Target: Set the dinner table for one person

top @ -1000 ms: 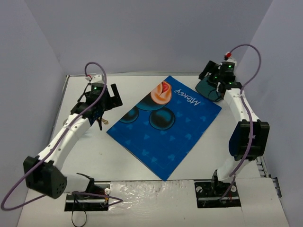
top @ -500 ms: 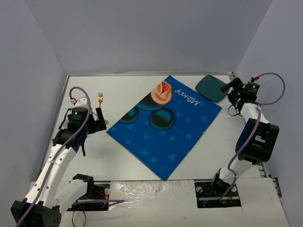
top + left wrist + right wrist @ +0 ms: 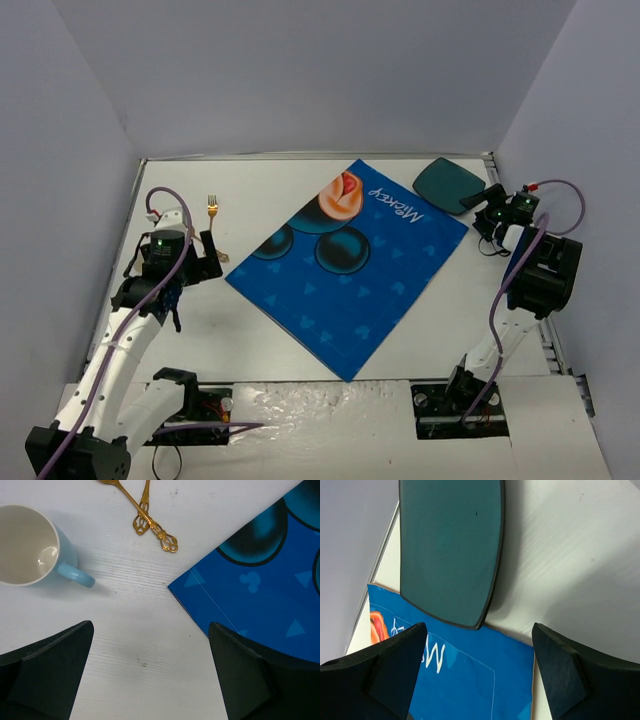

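The white dinner table [image 3: 250, 330] carries a blue cartoon-print mat [image 3: 350, 270] laid diagonally in the middle. A dark teal plate [image 3: 450, 185] lies flat at the far right, just off the mat's corner; the right wrist view shows it too [image 3: 450, 545]. My right gripper [image 3: 480, 203] is open and empty beside the plate [image 3: 477, 675]. My left gripper [image 3: 212, 258] is open and empty over bare table by the mat's left corner [image 3: 150, 675]. A light blue mug [image 3: 30, 545] and two gold pieces of cutlery [image 3: 147, 517] lie ahead of it.
A gold fork [image 3: 212, 208] lies on the table at the far left. Grey walls close the table on the left, back and right. The mat's edge [image 3: 265, 580] lies under my left gripper's right finger.
The left arm has drawn back toward the near left, uncovering the fork. The right arm has come down at the plate's right edge, and most of the plate now lies in view.
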Available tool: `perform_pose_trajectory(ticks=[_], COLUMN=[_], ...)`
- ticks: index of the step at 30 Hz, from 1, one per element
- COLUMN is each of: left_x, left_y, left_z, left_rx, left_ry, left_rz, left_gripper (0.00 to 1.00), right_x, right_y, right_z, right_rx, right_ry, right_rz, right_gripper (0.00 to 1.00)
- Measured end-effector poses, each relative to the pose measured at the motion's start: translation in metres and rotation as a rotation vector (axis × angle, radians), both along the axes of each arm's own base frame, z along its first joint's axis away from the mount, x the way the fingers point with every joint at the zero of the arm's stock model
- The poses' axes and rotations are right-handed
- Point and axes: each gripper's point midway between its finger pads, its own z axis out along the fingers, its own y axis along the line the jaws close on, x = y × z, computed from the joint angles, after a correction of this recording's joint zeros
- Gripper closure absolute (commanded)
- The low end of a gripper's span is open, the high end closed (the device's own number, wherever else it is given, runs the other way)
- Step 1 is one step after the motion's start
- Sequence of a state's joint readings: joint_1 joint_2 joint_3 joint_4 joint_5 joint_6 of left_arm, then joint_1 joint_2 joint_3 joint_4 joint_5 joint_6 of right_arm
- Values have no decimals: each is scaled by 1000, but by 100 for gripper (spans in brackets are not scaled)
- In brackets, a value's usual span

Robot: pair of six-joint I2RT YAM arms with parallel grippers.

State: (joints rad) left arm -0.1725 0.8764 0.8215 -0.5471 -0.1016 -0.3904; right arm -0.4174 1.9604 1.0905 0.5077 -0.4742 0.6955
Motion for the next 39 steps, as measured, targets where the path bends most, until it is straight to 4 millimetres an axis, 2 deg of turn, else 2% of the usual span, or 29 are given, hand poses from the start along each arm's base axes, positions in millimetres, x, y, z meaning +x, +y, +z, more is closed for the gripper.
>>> perform_pose_trajectory(ticks=[4, 11, 24, 29, 35, 39], left_x=[1, 2, 3, 3, 3, 3], left_y=[3, 5, 8, 8, 8, 8], left_z=[0, -2, -5, -6, -7, -7], left_rx=[10, 19, 32, 33, 33, 33], left_ry=[0, 6, 19, 23, 23, 24], left_rz=[9, 17, 27, 26, 26, 26], left_gripper=[3, 3, 3, 3, 3, 3], right_x=[10, 31, 43, 46, 49, 50], right_y=[1, 4, 14, 15, 15, 15], right_z=[-14, -16, -18, -18, -21, -26], right_rx=[32, 80, 147, 167, 189, 215], right_ry=[-7, -68, -124, -143, -157, -158], right_rz=[15, 49, 111, 111, 101, 87], right_gripper=[23, 33, 35, 40, 51, 70])
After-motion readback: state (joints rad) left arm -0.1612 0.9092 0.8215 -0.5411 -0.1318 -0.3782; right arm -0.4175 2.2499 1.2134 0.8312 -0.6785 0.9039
